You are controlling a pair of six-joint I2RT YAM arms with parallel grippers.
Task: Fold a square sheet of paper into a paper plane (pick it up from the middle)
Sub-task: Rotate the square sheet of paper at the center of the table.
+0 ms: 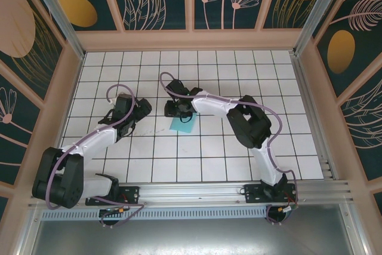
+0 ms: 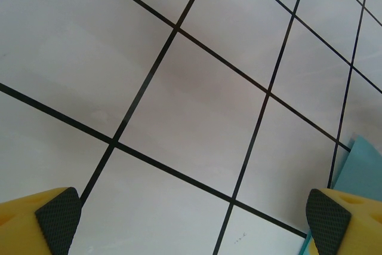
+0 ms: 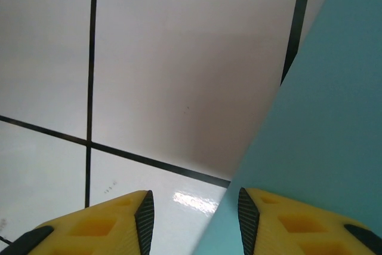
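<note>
Here the right gripper (image 3: 194, 213) stands half-closed over the edge of the turquoise paper sheet (image 3: 322, 117) at the middle of the counter (image 1: 239, 159); whether it grasps cannot be told. The left gripper (image 2: 191, 219) hangs released beside it. An edge pinch may crumple the sheet.

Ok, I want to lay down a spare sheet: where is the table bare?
Bare tiles of the table run along the back wall, and again in the near strip between the two arm bases. The middle is crowded: left arm and right arm reach in by the turquoise paper.
</note>
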